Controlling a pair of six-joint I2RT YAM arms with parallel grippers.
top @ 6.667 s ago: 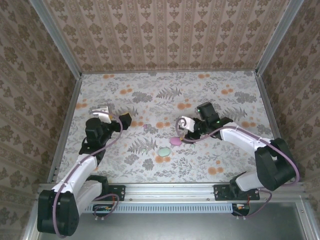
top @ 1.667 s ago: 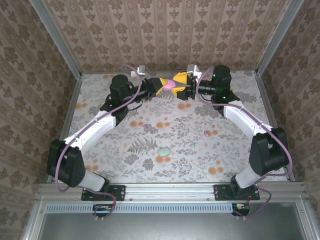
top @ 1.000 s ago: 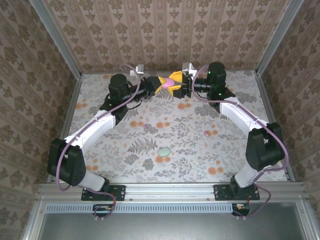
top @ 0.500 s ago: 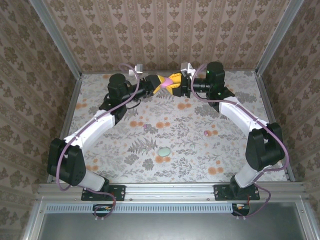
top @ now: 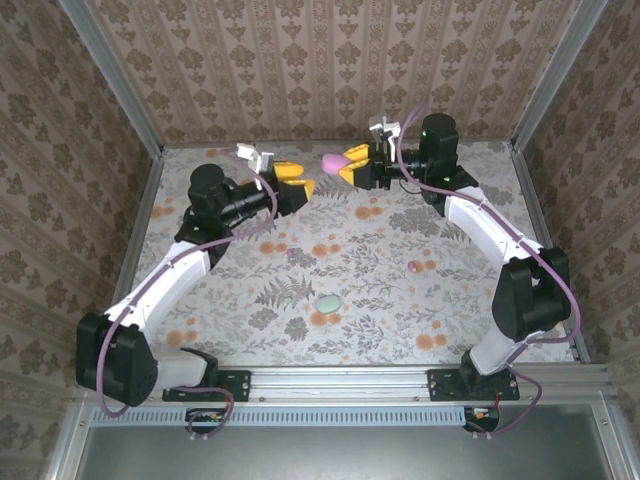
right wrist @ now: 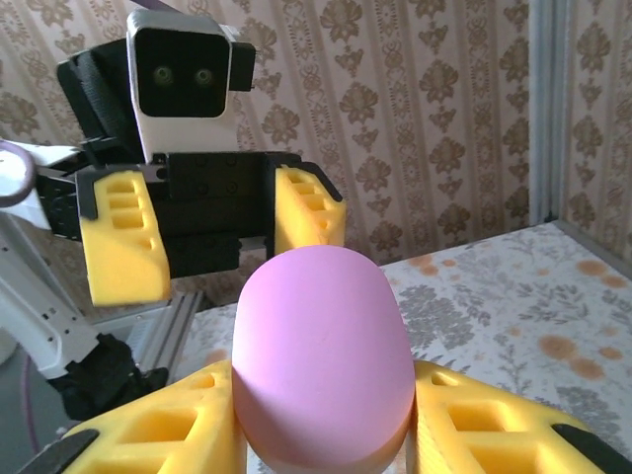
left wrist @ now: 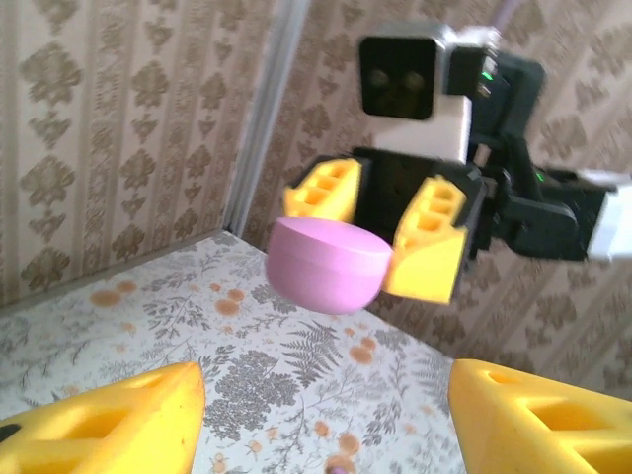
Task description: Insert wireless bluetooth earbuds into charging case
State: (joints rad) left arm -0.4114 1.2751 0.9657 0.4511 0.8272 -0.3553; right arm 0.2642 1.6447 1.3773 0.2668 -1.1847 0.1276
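- My right fingers (top: 353, 172) are clamping the pink case (top: 332, 160) by its two sides. They are holding it in the air over the far end of the worktop (top: 480, 200), near the back wall.
- In my right wrist view the case (right wrist: 321, 360) is sitting snugly between both yellow fingers (right wrist: 168, 434), its rounded end pointing at my other arm.
- My left fingers (top: 296, 186) are standing wide apart and gripping nothing. They are facing the case from near by, with a gap between us.
- In my left wrist view the case (left wrist: 326, 267) is hanging between the right fingers (left wrist: 430, 247), clear of my left fingers (left wrist: 128, 425).
- The mint case (top: 327, 303) is lying on the worktop nearer my bases, well apart from both sets of fingers.
- One tiny pinkish bud (top: 413, 266) is lying on the worktop beside my right arm.
- Another tiny bud (top: 291, 253) is lying left of the middle, and I cannot tell its colour. Both are lying outside the cases.
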